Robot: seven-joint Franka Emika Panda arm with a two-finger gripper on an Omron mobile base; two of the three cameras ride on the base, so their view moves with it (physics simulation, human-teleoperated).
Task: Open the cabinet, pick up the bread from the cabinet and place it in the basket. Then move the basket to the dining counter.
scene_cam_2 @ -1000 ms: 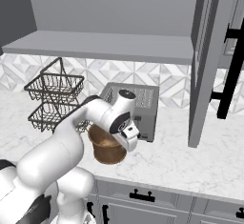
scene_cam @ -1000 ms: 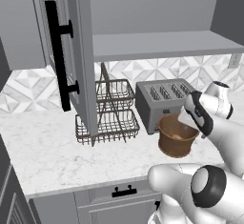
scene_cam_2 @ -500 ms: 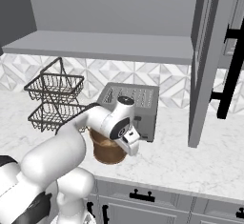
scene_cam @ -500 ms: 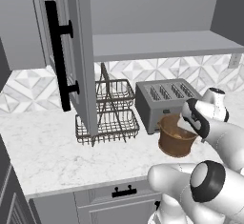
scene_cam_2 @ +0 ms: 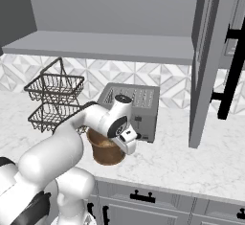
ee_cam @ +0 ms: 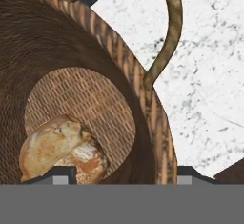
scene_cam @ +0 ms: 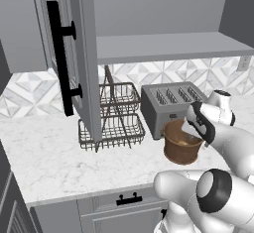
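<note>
Woven basket (ee_cam: 143, 118) holds the bread (ee_cam: 62, 149); the gripper (ee_cam: 116, 174) has lowered, its jaws narrowing astride the rim, grip uncertain.

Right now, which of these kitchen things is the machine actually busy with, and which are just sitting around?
Part of the job:
- basket, standing on the counter in front of the toaster
- bread, lying on the basket's bottom
- cabinet, door swung open
- claw, straddling the basket's rim

Just lying about:
- toaster
- two-tier wire rack
- drawers under the counter
</note>
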